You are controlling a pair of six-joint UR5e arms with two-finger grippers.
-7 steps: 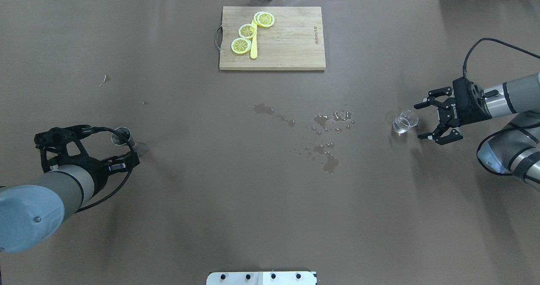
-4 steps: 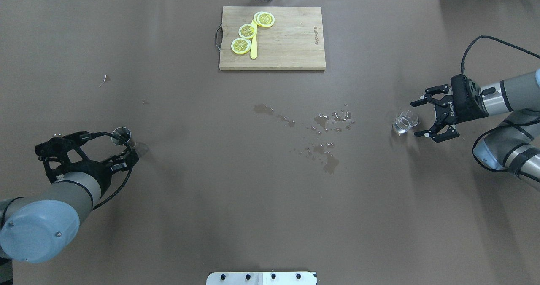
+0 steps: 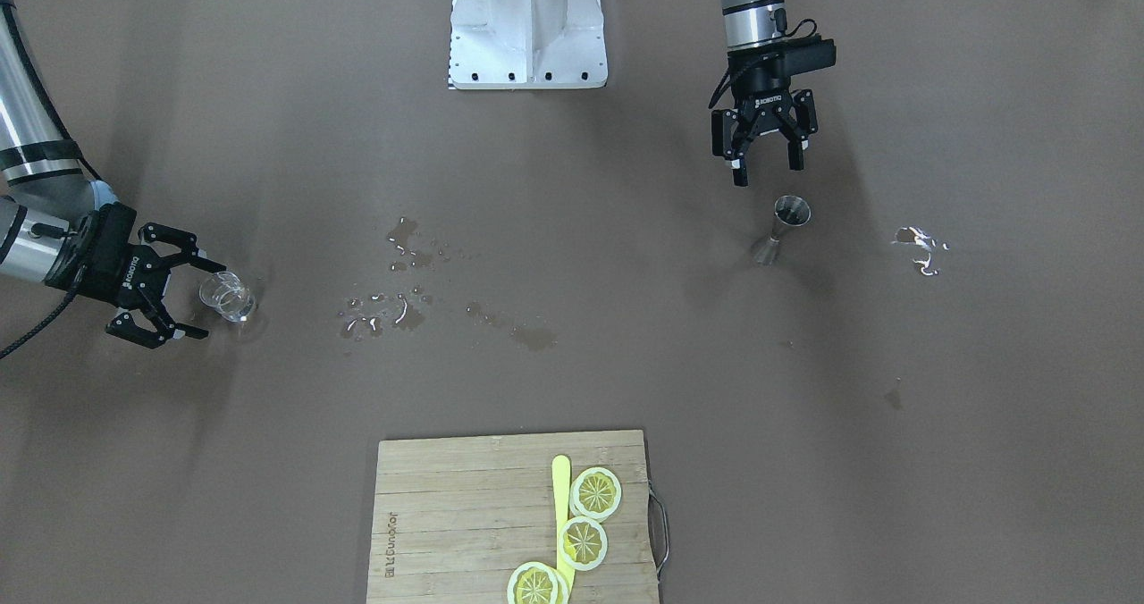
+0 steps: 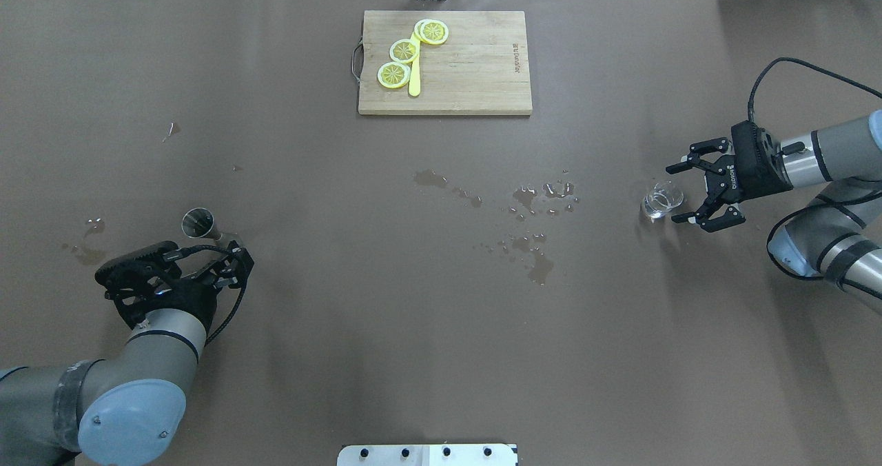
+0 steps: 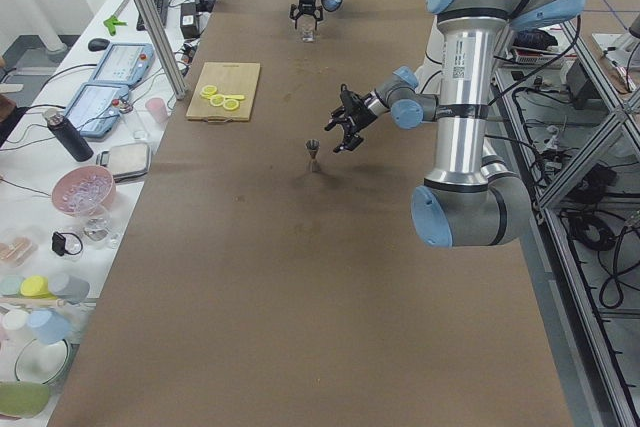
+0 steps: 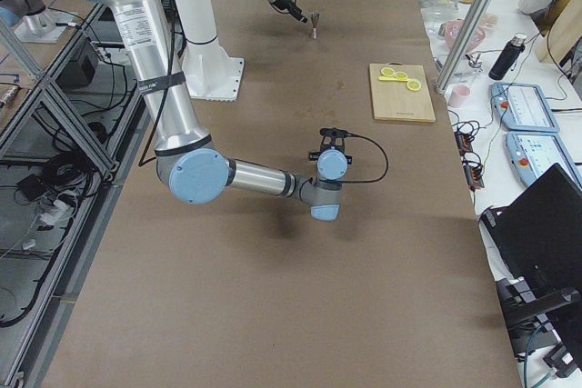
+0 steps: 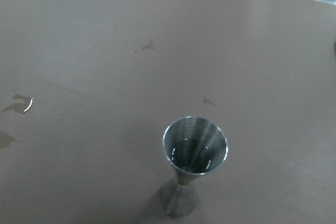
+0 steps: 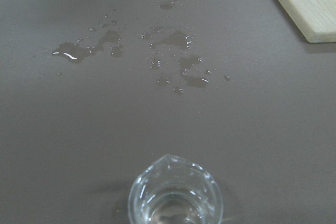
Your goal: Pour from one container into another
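Brown table (image 4: 441, 356) is carrying puddles (image 4: 530, 245). Right gripper (image 4: 675, 194), spread wide and empty, is hovering just beside the tumbler (image 4: 661, 201) at 3 o'clock, and a skewed closing risks tipping it. Left gripper (image 3: 766, 171), open and empty, is hanging near the jigger (image 3: 786, 220) at 9 o'clock. Left wrist view is showing liquid in the jigger, seemingly; overhead isn't.

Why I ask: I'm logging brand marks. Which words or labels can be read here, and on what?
"ROBOTIQ": white print on the left gripper, on its black body.
"ROBOTIQ": same print on the right gripper.
Burnt mark on the cutting board: too blurred to read.
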